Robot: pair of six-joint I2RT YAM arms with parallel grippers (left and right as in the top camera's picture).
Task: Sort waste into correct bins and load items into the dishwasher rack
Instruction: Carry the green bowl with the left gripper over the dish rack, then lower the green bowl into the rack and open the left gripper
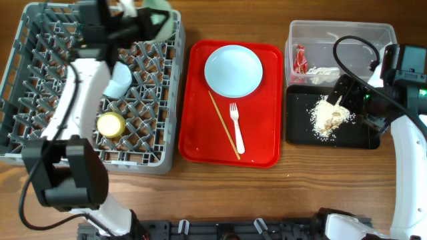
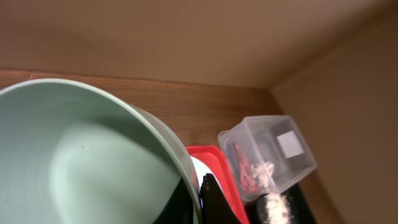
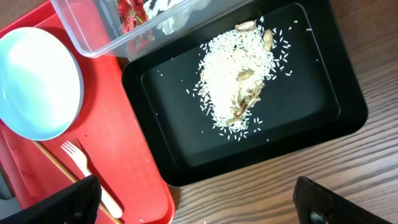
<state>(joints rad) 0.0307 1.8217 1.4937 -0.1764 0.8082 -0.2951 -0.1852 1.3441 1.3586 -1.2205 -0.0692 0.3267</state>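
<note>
My left gripper (image 1: 148, 25) is shut on the rim of a pale mint bowl (image 1: 165, 16) and holds it tilted over the far right corner of the grey dishwasher rack (image 1: 27, 80). The bowl fills the lower left of the left wrist view (image 2: 81, 162), with the fingers (image 2: 204, 200) pinching its edge. A pale-blue bowl (image 1: 120, 81) and the yellow cup (image 1: 111, 124) sit in the rack. My right gripper (image 1: 352, 100) is open and empty above the black tray (image 1: 300, 133), which holds beige food leftovers (image 3: 239, 87). The clear tub (image 1: 347, 33) holds red-and-white wrappers (image 1: 300, 59) and white paper (image 1: 325, 70).
A flat red tray (image 1: 200, 133) between the rack and the bins carries the pale-blue plate (image 1: 233, 70), the white fork (image 1: 236, 127) and the wooden chopsticks (image 1: 223, 125). Bare wooden table shows in front of the black tray (image 3: 280, 180).
</note>
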